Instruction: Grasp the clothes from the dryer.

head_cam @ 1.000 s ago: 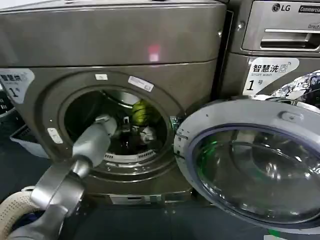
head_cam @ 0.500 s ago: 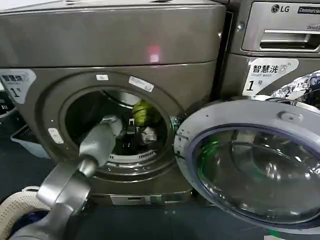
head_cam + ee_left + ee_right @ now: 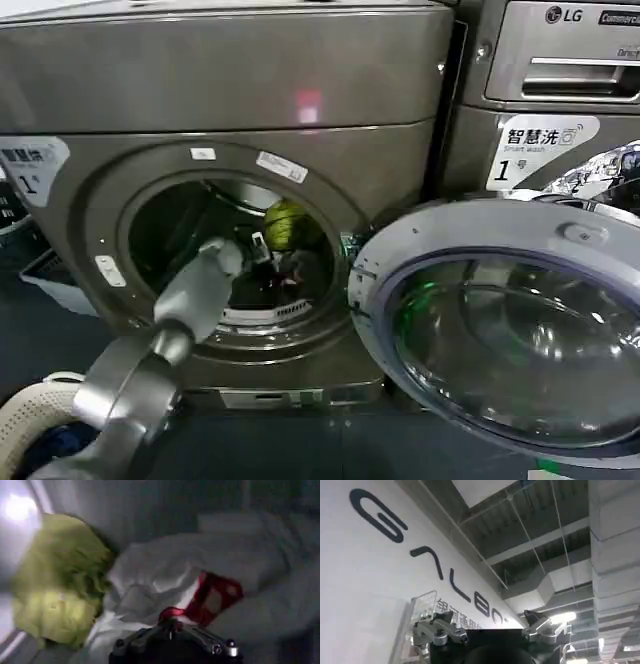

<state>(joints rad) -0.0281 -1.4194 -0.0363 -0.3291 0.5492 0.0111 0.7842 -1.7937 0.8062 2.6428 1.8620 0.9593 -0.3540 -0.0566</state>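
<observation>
- Since the clothes sit deep in the drum, a grab here can easily miss: the white-grey garment (image 3: 165,587) with a red patch (image 3: 215,592) lies crumpled right ahead of the left gripper (image 3: 172,630), and the yellow-green garment (image 3: 60,587) is bunched just beside it, touching its edge.
- From the head view the yellow-green garment (image 3: 285,222) rests against the back of the drum, and a darker heap, likely the white-grey one, lies below it.
- Left gripper (image 3: 262,250) is inside the porthole, arm reaching through the opening; its fingers are clenched shut.
- Risk, my judgement: a shallow pinch catches one loose fold and the cloth slips out on the pull.
- Risk: both garments touch, so one may drag the other and drop it on the door rim.
- Risk: forearm passes close to the porthole rim; a skewed pull could scrape it or snag cloth there.
- Dryer (image 3: 230,90) holds both garments; its door (image 3: 500,330) stands swung open to the right, and nothing lies on it.
- Right gripper (image 3: 490,635) is parked, aimed up at a ceiling and a lettered wall, fingers released and apart, gripping nothing.
- Silver-panelled LG machine (image 3: 560,60) stands beside the dryer.
</observation>
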